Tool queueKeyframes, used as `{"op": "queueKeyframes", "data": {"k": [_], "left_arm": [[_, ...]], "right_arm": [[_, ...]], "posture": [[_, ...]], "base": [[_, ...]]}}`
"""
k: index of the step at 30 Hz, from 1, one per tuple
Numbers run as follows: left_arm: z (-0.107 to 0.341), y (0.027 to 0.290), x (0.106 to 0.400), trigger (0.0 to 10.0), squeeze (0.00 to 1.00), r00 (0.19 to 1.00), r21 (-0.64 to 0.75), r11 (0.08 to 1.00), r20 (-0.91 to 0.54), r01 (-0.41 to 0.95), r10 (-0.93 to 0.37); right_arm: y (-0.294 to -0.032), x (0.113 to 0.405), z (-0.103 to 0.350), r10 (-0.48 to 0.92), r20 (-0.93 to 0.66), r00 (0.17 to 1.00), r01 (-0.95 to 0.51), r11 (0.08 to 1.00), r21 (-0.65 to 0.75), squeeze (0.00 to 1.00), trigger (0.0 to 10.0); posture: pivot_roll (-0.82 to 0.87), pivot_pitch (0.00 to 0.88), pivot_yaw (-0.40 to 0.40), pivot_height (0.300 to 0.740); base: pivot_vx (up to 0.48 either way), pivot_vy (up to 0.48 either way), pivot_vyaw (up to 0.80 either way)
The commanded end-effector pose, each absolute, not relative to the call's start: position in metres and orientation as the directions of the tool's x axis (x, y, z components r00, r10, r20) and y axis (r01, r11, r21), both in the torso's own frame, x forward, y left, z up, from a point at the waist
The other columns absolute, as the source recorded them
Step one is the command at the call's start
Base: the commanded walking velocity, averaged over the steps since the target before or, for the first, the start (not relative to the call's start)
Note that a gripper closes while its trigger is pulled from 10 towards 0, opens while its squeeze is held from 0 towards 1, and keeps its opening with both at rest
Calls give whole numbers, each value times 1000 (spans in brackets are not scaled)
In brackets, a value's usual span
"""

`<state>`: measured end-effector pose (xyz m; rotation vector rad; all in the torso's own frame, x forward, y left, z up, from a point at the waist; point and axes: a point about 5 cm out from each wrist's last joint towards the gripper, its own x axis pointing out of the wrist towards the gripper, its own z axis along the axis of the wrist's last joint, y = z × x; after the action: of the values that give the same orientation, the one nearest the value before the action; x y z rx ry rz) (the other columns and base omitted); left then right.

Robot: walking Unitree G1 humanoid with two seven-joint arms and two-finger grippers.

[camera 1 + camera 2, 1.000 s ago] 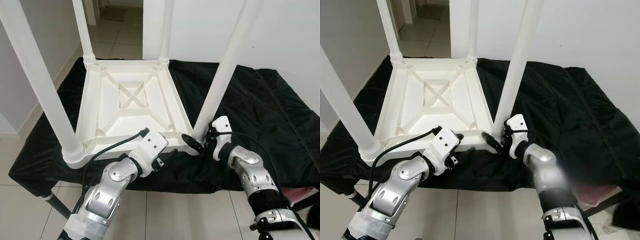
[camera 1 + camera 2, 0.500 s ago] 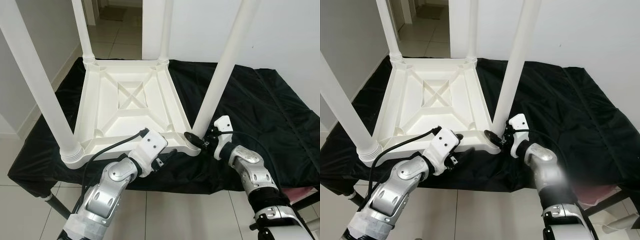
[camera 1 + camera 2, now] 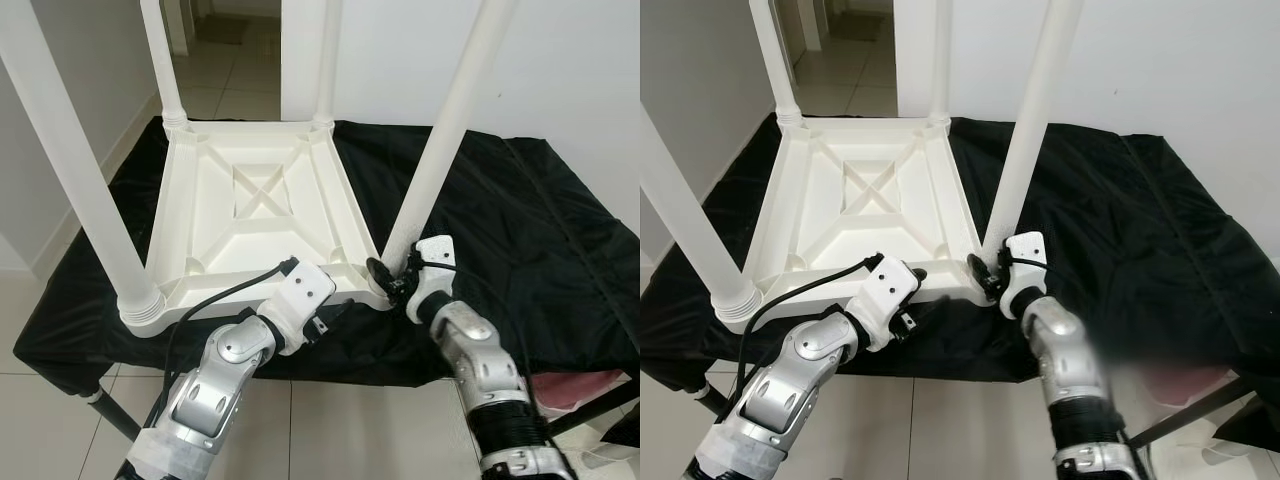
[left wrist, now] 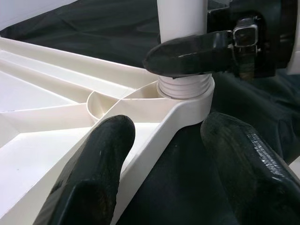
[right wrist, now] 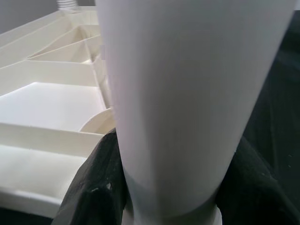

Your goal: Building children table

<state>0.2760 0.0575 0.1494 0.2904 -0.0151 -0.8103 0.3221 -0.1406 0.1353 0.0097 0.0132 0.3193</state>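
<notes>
Table top (image 3: 260, 215): white plastic, upside down on a black cloth (image 3: 520, 220) spread over a low stand; ribbed underside faces up. Four legs stand in the corner sockets.

Near right leg (image 3: 440, 150): upright, its threaded foot seated in the corner socket (image 4: 185, 96).

Right gripper (image 3: 393, 278): clamped around the base of this leg, one black finger (image 4: 192, 51) across the front just above the threads, the other behind.

Left gripper (image 3: 325, 312): at the near edge of the table top beside the same corner, fingers (image 4: 93, 173) spread, one over the rim, one over the cloth, gripping nothing.

Step in hand, by judgement: seating the last leg in its socket. Next move likely calls for twisting it home while the top is braced, then letting go.

Surroundings: tiled floor (image 3: 215, 70), white wall (image 3: 570, 60).
</notes>
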Motion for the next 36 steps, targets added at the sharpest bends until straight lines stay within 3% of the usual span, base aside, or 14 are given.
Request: {"op": "queueKeyframes", "data": {"k": [1, 6, 9, 25, 26, 27, 28, 34, 35, 36], "left_arm": [[149, 56, 275, 10000, 0, 691, 263, 650, -100, 713, -716], [149, 55, 275, 10000, 0, 690, 261, 650, -99, 713, -717], [149, 55, 275, 10000, 0, 693, 259, 654, -98, 711, -715], [147, 55, 274, 10000, 0, 697, 259, 658, -100, 707, -710], [147, 55, 274, 10000, 0, 697, 259, 658, -99, 707, -710], [147, 55, 274, 10000, 0, 698, 260, 658, -99, 706, -710], [147, 55, 274, 10000, 0, 699, 260, 659, -98, 705, -709], [147, 55, 275, 10000, 0, 700, 262, 661, -95, 704, -708], [147, 55, 275, 10000, 0, 699, 264, 660, -95, 704, -708], [147, 55, 275, 10000, 0, 699, 265, 659, -96, 704, -709]], "right_arm": [[-142, 321, 131, 283, -31, 959, -282, 959, 37, 0, 10000], [-130, 313, 126, 120, -31, 992, -117, 991, 67, 0, 10000], [-123, 307, 123, -46, -50, 998, 51, 993, 106, 0, 10000], [-121, 308, 127, -50, -49, 998, 54, 994, 92, 0, 10000], [-121, 309, 128, -46, -41, 998, 49, 995, 90, 655, 10000], [-121, 309, 129, -43, -35, 998, 46, 995, 89, 655, 10000], [-122, 309, 130, -32, -24, 999, 34, 996, 87, 1000, 10000], [-129, 312, 130, 8, -7, 1000, -7, 997, 78, 1000, 10000], [-132, 312, 130, 41, 2, 999, -41, 997, 71, 933, 10000], [-133, 312, 129, 65, 7, 998, -65, 996, 65, 933, 10000]], "posture": [[6, 40, -35, 740], [8, 38, -42, 740], [14, 39, -48, 740], [19, 32, -58, 740], [20, 28, -60, 740], [20, 28, -60, 740], [23, 25, -63, 740], [23, 19, -63, 740], [23, 19, -63, 740], [23, 13, -61, 740]], "base": [[0, 0, 0], [0, 0, 0], [0, 0, 0], [0, 0, 0], [0, 0, 0], [0, 0, 0], [0, 0, 0], [0, 0, 0], [0, 0, 0], [0, 0, 0]]}}
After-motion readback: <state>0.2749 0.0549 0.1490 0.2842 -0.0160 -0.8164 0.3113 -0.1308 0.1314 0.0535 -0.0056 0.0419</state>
